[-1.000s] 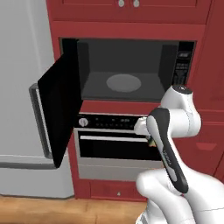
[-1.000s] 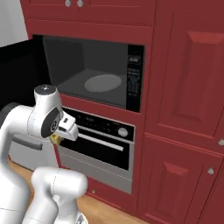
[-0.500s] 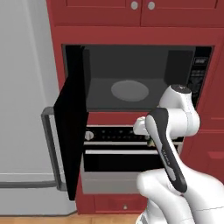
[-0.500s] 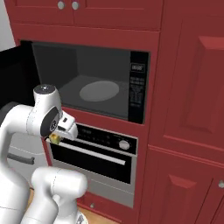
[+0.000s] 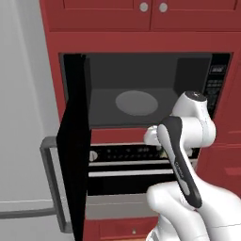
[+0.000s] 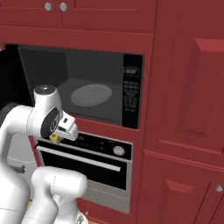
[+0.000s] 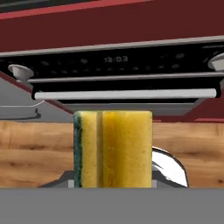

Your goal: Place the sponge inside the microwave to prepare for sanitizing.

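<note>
The microwave (image 5: pixel 141 75) is built into red cabinetry, its black door (image 5: pixel 75 155) swung wide to the left. Inside, the grey cavity holds a round turntable plate (image 5: pixel 136 102); the button panel (image 6: pixel 131 96) runs down its right side. My gripper (image 6: pixel 57 137) hangs in front of the cabinet, just below the cavity's floor, level with the oven's control strip. It is shut on the sponge (image 7: pixel 113 148), a yellow block with a dark green layer on its left face. A bit of that yellow sponge (image 6: pixel 53 139) peeks out under the hand.
Directly beneath the microwave sits a black-and-silver oven (image 6: pixel 87 162) with a knob and a horizontal bar handle (image 7: pixel 124 94). A grey fridge (image 5: pixel 23 117) stands to the left behind the open door. Tall red cabinet doors (image 6: pixel 188 87) rise on the right; wood floor (image 7: pixel 35 148) below.
The whole picture has shifted and grown: the base has driven closer to the microwave. The arm keeps its pose, still shut on the sponge.
</note>
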{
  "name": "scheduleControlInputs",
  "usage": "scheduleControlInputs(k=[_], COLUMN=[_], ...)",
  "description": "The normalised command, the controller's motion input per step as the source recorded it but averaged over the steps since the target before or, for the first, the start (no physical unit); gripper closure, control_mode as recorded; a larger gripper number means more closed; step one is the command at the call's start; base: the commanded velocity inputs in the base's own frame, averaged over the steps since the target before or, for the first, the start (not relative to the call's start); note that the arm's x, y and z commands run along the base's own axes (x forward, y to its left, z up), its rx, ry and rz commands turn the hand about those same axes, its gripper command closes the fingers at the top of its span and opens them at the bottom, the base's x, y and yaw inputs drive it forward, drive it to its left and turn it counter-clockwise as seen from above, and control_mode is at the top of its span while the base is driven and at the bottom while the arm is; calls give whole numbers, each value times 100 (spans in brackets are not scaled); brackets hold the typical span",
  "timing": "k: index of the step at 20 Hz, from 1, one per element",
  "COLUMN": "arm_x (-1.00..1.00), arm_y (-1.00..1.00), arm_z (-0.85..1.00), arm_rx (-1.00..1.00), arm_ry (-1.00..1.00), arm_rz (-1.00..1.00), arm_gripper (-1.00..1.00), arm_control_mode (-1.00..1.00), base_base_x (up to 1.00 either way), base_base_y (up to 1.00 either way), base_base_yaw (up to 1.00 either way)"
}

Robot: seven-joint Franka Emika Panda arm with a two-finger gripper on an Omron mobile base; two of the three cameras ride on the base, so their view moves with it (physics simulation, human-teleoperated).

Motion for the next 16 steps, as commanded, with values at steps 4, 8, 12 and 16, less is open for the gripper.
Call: scheduleControlInputs(k=[4,8,12,16], arm_x=[0,0,0,0], arm_y=[0,0,0,0], arm_z=[0,0,0,0], arm_rx=[0,0,0,0], arm_ry=[0,0,0,0], arm_rz=[0,0,0,0], arm_gripper=[100,100,100,100], arm_control_mode=[100,100,100,100], base_base_x=[51,48,45,37], base_base_y=[22,17,35,35], base_base_yaw=[0,-2,-11,-10])
